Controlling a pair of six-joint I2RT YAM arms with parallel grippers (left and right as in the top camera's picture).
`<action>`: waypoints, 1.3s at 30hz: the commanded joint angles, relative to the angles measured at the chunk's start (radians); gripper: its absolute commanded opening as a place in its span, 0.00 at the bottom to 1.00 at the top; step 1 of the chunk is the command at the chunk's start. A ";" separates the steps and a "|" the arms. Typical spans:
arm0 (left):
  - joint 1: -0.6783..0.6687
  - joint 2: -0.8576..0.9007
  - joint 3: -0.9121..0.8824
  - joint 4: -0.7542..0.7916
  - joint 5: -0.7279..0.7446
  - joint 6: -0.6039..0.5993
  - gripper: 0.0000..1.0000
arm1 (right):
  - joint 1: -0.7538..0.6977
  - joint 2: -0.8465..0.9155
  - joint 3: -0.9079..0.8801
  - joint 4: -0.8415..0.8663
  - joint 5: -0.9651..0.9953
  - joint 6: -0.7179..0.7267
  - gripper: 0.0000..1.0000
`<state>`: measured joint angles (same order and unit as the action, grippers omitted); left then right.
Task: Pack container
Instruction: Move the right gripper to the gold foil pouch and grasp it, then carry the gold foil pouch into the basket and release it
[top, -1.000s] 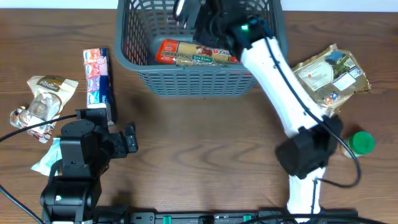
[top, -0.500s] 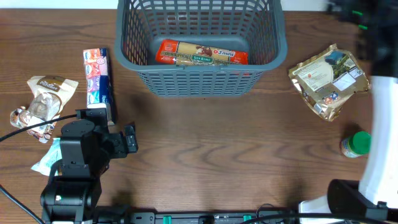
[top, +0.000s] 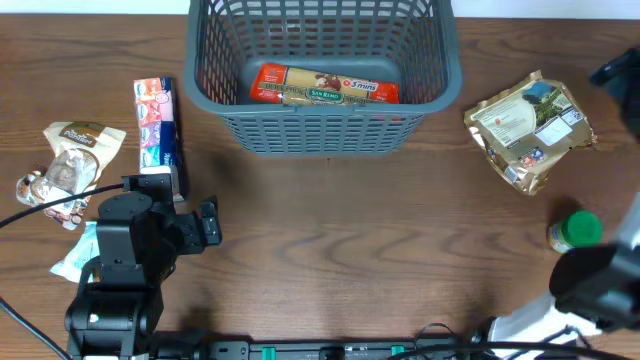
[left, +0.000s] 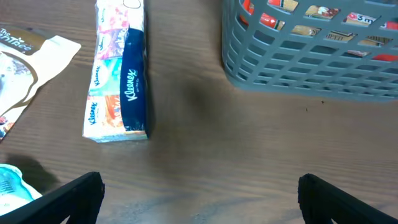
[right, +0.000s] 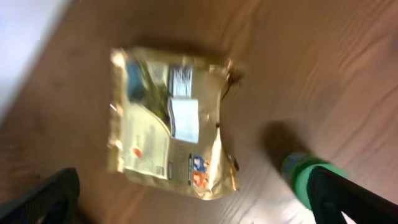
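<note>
The dark grey lattice container (top: 325, 135) stands at the back middle, with a red pasta packet (top: 322, 85) lying inside. My left gripper (top: 205, 225) is open and empty, well above the table at the front left. In the left wrist view (left: 199, 202) it faces the container (left: 305, 62) and a Kleenex pack (left: 118, 74). My right gripper (top: 615, 75) is at the far right edge. In the right wrist view (right: 199, 205) it is open and empty above a gold pouch (right: 171, 134), beside a green-lidded jar (right: 305, 177).
The gold pouch (top: 528, 125) lies right of the container and the green-lidded jar (top: 575, 232) stands in front of it. The Kleenex pack (top: 158, 135), a brown-and-white bag (top: 70, 165) and a light blue packet (top: 75, 255) lie at the left.
My right arm has pulled out of the container and swung to the far right, over the gold pouch. The pasta packet stays in the container. The left arm has not moved.
</note>
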<state>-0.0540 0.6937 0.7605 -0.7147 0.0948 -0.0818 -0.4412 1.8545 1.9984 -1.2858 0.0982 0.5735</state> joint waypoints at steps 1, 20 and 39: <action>0.005 -0.003 0.023 -0.003 0.000 -0.006 0.98 | 0.002 0.095 -0.069 0.035 -0.076 -0.024 0.99; 0.005 -0.003 0.023 -0.003 -0.001 -0.005 0.99 | 0.010 0.461 -0.147 0.220 -0.155 -0.138 0.99; 0.005 -0.003 0.023 -0.003 -0.001 -0.005 0.98 | 0.042 0.482 -0.140 0.212 -0.159 -0.217 0.01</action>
<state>-0.0540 0.6937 0.7605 -0.7151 0.0948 -0.0818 -0.4259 2.2707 1.8980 -1.0512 -0.1062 0.3847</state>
